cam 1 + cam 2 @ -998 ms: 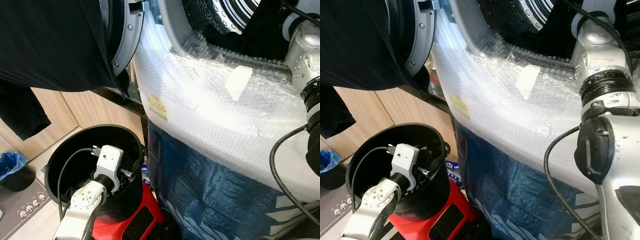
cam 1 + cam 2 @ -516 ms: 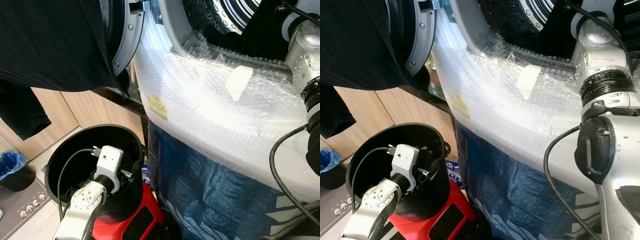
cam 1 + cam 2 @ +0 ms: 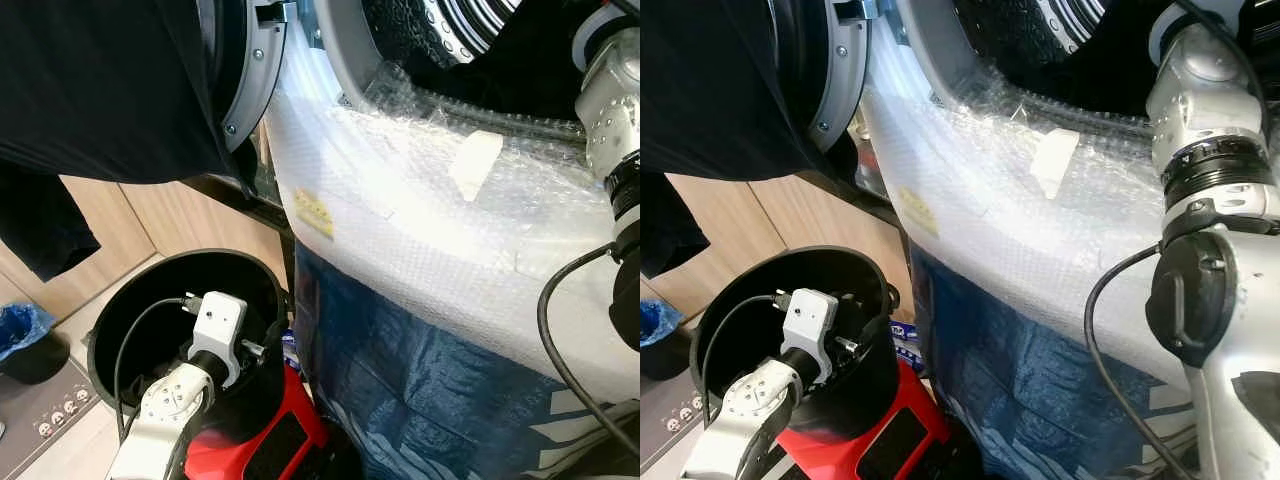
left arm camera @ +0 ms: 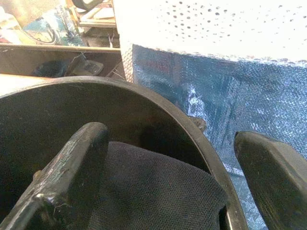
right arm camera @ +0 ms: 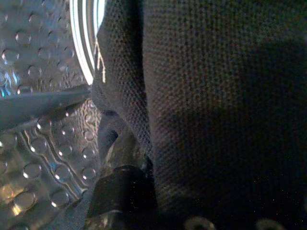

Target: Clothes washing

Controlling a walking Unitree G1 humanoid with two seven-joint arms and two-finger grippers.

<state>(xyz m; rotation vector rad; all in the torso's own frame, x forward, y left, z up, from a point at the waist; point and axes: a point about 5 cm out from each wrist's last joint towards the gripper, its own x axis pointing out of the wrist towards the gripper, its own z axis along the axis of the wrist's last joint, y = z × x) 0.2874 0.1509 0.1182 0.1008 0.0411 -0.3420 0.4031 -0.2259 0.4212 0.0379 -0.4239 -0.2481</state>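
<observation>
The washing machine's drum (image 3: 470,25) stands open at the top, its door (image 3: 250,90) swung to the left. A black garment (image 3: 100,90) hangs over that door. My right arm (image 3: 1210,160) reaches into the drum. There my right gripper (image 5: 139,187) is pressed against dark knitted cloth (image 5: 216,105), with dimpled drum metal (image 5: 38,143) beside it. Lower left, my left gripper (image 4: 168,136) is open inside a black bucket (image 3: 120,300), just above another dark garment (image 4: 153,191) lying in it.
Bubble wrap (image 3: 420,210) and a blue tarp (image 3: 420,370) cover the machine's front. A red object (image 3: 260,440) sits under the bucket. Wooden cabinet fronts (image 3: 130,220), a small bin with a blue bag (image 3: 20,325) and a power strip (image 3: 50,415) are at the left.
My right arm has shifted slightly upward, further toward the drum. The left arm and bucket are unchanged.
</observation>
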